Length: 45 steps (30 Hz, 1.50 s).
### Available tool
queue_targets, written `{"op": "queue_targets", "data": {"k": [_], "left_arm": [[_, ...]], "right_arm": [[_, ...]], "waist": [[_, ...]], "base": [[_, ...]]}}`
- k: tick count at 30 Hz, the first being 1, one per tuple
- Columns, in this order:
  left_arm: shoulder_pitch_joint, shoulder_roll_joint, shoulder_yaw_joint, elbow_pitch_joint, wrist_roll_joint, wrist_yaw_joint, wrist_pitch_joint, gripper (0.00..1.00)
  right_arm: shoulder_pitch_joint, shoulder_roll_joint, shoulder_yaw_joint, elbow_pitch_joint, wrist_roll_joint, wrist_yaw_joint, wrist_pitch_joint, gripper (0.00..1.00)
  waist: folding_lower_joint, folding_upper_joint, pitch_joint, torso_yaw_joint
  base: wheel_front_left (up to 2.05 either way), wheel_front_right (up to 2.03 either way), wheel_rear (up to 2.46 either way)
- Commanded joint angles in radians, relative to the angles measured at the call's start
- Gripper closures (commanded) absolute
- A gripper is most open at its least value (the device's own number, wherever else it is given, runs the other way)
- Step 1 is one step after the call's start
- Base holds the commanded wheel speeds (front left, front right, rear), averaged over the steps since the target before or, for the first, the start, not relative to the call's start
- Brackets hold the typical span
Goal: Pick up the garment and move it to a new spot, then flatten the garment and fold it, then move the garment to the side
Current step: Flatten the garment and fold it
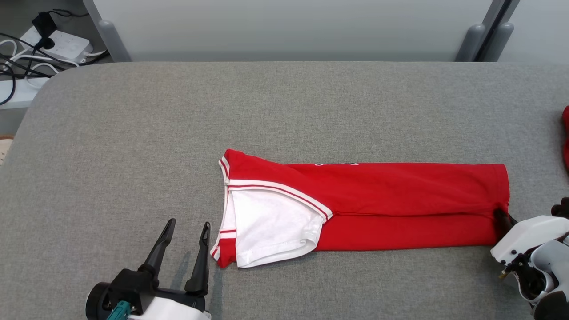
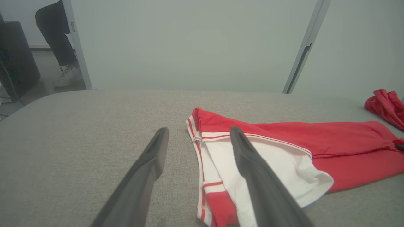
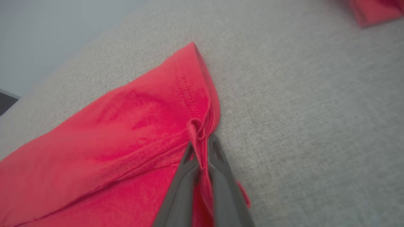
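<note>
Head view: left gripper sat low at near left, fingers spread, just beside the collar end, not touching it. Right gripper pinched the right-end hem of the one folded red-and-white garment, mid-table. One more red cloth lay far right. Print on the garment was unreadable.

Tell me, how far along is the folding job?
Done: the shirt lies on the table, folded lengthwise into a strip. In hand: the right gripper pinches one end; the left gripper hangs open near the other. Left: folding it across, moving it aside.
</note>
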<state>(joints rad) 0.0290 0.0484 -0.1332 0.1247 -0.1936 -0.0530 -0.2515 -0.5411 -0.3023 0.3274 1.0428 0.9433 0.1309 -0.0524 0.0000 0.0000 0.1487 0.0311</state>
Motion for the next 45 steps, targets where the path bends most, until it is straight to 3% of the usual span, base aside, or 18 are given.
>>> {"op": "queue_targets", "data": {"k": [1, 12, 24, 34, 45], "left_arm": [[-0.042, 0.002, 0.03, -0.022, 0.005, -0.003, -0.01, 0.0], [-0.034, 0.002, 0.024, -0.027, -0.005, 0.003, -0.01, 0.0], [-0.038, 0.002, 0.004, -0.03, -0.043, 0.019, -0.01, 0.0], [-0.027, 0.002, -0.006, -0.03, -0.071, 0.03, -0.01, 0.0], [-0.025, 0.002, -0.012, -0.035, -0.08, 0.034, -0.01, 0.0]], "right_arm": [[0.014, -0.015, 0.024, -0.019, 0.01, 0.0, -0.011, 1.0], [0.027, -0.11, 0.05, -0.061, 0.047, 0.0, -0.094, 1.0], [0.063, -0.119, 0.107, -0.279, 0.118, 0.0, -0.078, 1.0], [0.115, -0.087, 0.186, -0.507, 0.08, 0.0, -0.07, 1.0], [0.115, -0.009, 0.214, -0.625, 0.058, 0.0, -0.027, 1.0]], "waist": [[0.0, 0.0, -0.004, -0.001], [0.0, 0.0, -0.027, -0.008], [0.0, 0.0, -0.047, 0.008], [0.0, 0.0, -0.077, 0.038], [0.0, 0.0, -0.086, 0.1]], "base": [[0.0, 0.0, 0.0], [0.0, 0.0, 0.0], [0.0, 0.0, 0.0], [0.0, 0.0, 0.0], [0.0, 0.0, 0.0]]}}
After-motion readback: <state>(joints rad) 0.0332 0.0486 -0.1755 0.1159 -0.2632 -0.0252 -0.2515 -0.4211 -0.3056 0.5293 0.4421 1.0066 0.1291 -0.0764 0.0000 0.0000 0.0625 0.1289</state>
